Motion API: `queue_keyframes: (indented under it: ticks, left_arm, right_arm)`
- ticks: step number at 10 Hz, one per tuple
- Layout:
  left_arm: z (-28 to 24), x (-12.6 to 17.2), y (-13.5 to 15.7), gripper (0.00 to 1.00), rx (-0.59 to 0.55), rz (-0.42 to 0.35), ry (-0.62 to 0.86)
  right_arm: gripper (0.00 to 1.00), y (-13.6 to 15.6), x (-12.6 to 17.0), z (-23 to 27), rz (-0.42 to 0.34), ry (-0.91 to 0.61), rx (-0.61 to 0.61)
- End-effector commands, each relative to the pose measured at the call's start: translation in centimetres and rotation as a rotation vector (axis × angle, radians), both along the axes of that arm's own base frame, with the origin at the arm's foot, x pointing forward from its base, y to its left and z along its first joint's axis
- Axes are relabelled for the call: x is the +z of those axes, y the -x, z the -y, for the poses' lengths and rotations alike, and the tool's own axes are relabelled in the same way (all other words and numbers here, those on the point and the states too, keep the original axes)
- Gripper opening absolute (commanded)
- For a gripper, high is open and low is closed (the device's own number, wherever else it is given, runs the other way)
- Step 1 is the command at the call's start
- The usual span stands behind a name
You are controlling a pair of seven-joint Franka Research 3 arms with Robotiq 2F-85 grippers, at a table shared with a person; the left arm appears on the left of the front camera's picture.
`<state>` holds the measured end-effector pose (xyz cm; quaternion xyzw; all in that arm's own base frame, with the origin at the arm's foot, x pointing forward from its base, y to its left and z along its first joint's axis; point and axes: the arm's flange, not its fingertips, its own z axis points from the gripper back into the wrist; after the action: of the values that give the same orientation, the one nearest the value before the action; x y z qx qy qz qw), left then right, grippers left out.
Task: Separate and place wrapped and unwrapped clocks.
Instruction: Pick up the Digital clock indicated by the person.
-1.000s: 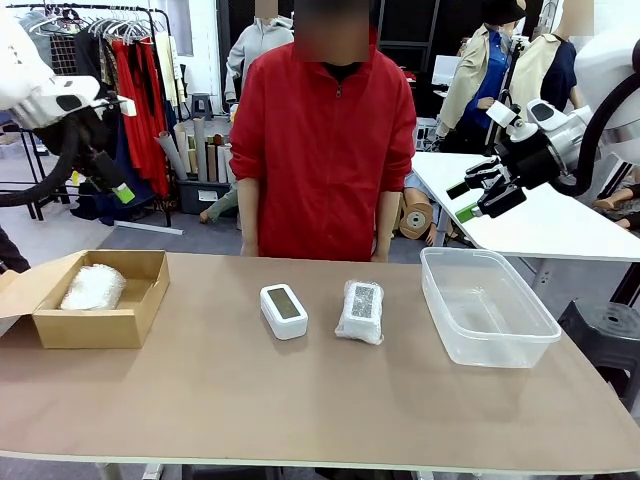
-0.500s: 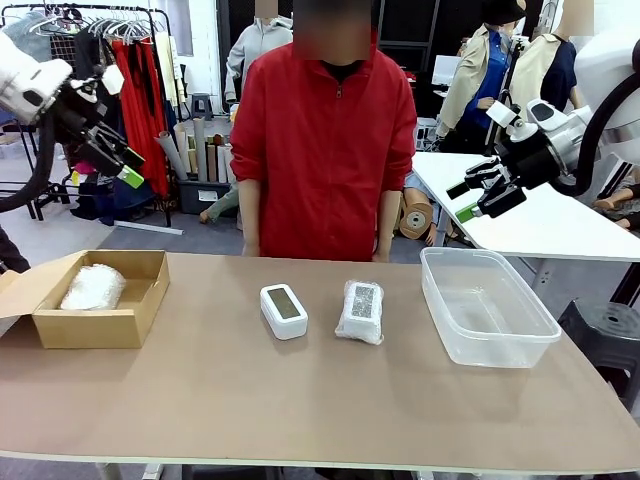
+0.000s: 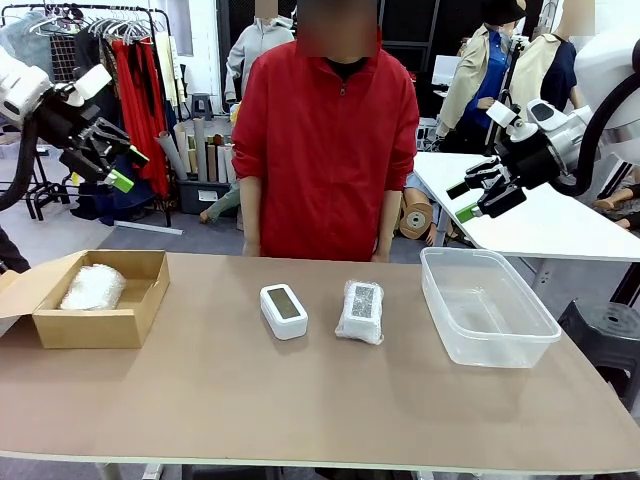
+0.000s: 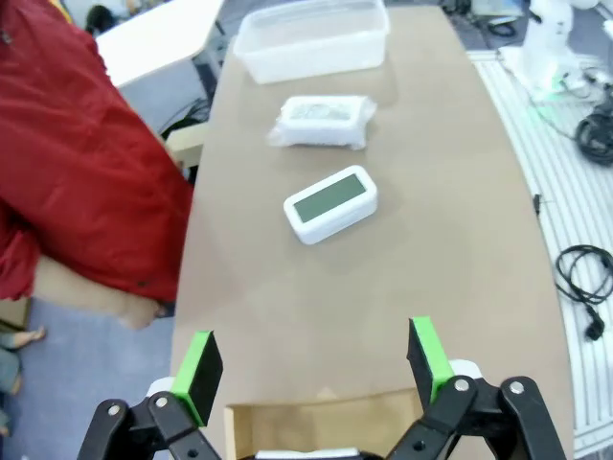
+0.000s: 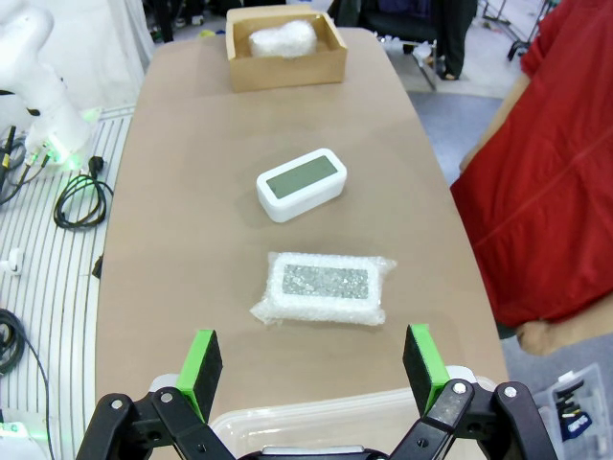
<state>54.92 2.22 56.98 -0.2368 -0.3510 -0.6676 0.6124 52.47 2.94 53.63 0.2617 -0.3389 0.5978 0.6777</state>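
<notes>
A bare white clock (image 3: 284,310) with a grey screen lies mid-table, also in the left wrist view (image 4: 330,203) and the right wrist view (image 5: 301,184). Just right of it lies a plastic-wrapped clock (image 3: 361,311) (image 4: 322,122) (image 5: 324,287). Another wrapped clock (image 3: 93,287) (image 5: 282,39) rests inside the cardboard box (image 3: 139,314). My left gripper (image 3: 112,168) (image 4: 312,365) hangs open and empty high above the box. My right gripper (image 3: 470,198) (image 5: 312,369) hangs open and empty above the clear tub's far side.
A clear plastic tub (image 3: 532,338) (image 4: 312,59) stands at the table's right, with nothing in it. A person in a red jacket (image 3: 325,140) stands at the far edge, hands below the tabletop. A white table (image 3: 560,225) sits behind on the right.
My left arm has swung its gripper up and turned it, staying high above the box. The right arm, the clocks and the person have not moved.
</notes>
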Motion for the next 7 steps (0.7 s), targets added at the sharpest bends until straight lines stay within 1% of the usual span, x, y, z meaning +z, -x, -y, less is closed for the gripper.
queue_keyframes:
  ticks: [1, 4, 5, 6, 7]
  left_arm:
    - [-0.5, 0.5, -1.9, 1.00, -0.051, -0.066, 0.067]
    - [-0.2, -0.1, -2.5, 1.00, -0.030, -0.119, 0.097]
    - [0.1, -0.1, -2.4, 1.00, -0.017, -0.120, 0.108]
    - [0.1, 0.2, -2.2, 1.00, 0.033, -0.097, 0.106]
    - [-0.1, -0.8, -2.3, 1.00, -0.039, -0.107, 0.072]
  right_arm:
    - [1.00, 0.1, 0.3, 0.0, 0.000, -0.005, 0.006]
    - [1.00, 0.1, 0.3, 0.0, 0.000, -0.005, 0.006]
    - [1.00, 0.1, 0.3, 0.0, 0.000, -0.005, 0.006]
    - [1.00, 0.1, 0.3, 0.0, 0.000, -0.005, 0.006]
    - [1.00, 0.1, 0.3, 0.0, 0.000, -0.005, 0.006]
